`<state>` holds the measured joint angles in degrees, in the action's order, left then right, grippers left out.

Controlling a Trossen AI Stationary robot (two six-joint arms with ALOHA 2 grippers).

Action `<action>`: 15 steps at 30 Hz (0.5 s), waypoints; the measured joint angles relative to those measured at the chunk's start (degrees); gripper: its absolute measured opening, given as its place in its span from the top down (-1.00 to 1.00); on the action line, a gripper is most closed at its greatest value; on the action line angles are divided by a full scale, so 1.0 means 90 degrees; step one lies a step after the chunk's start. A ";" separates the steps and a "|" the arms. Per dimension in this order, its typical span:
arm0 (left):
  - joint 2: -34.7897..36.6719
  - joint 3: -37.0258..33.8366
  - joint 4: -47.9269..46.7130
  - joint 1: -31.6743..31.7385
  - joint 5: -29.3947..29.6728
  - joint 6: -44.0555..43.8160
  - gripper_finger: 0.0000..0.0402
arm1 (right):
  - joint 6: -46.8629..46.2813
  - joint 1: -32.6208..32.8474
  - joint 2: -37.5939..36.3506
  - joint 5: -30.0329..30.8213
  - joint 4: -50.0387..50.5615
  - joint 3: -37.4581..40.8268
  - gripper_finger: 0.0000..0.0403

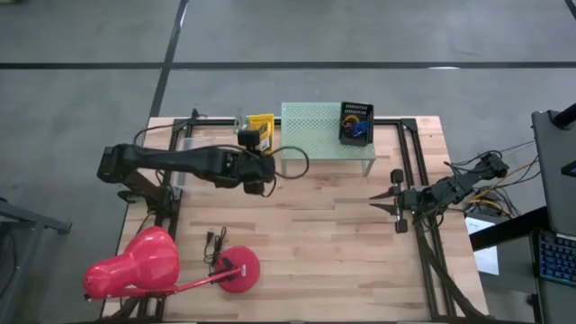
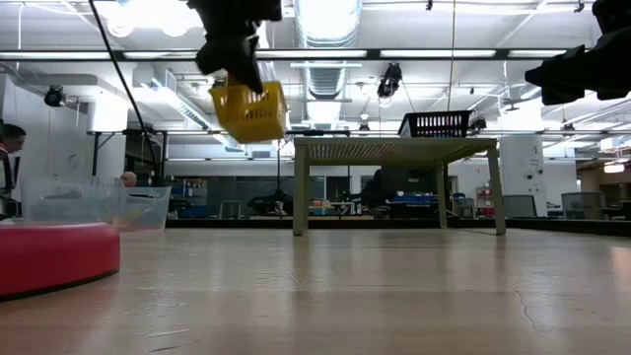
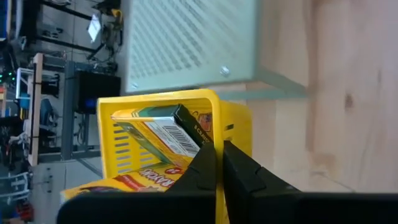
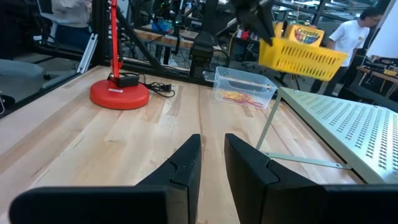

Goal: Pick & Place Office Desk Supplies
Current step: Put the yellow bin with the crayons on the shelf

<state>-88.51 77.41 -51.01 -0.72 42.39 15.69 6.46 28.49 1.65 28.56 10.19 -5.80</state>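
A yellow slotted basket [image 2: 251,110] with yellow-and-green crayon boxes [image 3: 163,127] inside hangs in the air left of the mint-green shelf [image 1: 326,128]. My left gripper [image 3: 219,152] is shut on it, seen in the high view [image 1: 258,146] and the low view [image 2: 235,54]. A black basket [image 1: 355,121] holding blue and orange rings stands on the shelf's right end. My right gripper [image 4: 212,140] waits at the table's right side [image 1: 376,202], open by a narrow gap and touching nothing. My left gripper pinches the yellow basket's side wall at its top rim [image 3: 219,134], one finger [image 3: 202,168] inside the basket and one [image 3: 249,174] outside. The fingers slant down from above. The basket is lifted clear of the table, tilted, hanging below the fingers [image 2: 237,69].
A clear plastic tub [image 4: 244,87] with tan rubber bands sits near the table's far left [image 1: 184,148]. The pink desk lamp [image 1: 135,265], with its round base [image 1: 238,268] and cord, fills the near left corner. Bare wood lies between the arms.
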 joint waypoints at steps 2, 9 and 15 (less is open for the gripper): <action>0.0000 0.0198 0.0014 0.0090 0.0000 0.0001 0.97 | 0.0000 0.0000 0.0000 0.0000 0.0000 0.0000 0.66; -0.0318 0.0844 -0.0019 0.0424 -0.0126 0.0724 0.97 | 0.0000 0.0000 0.0000 -0.0002 0.0000 0.0000 0.66; -0.1229 0.1819 -0.0331 0.0702 -0.0143 0.0959 0.97 | 0.0000 0.0000 0.0000 0.0000 0.0005 0.0000 0.66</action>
<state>-99.57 93.78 -53.99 5.60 41.11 24.32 6.46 28.49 1.65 28.56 10.24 -5.80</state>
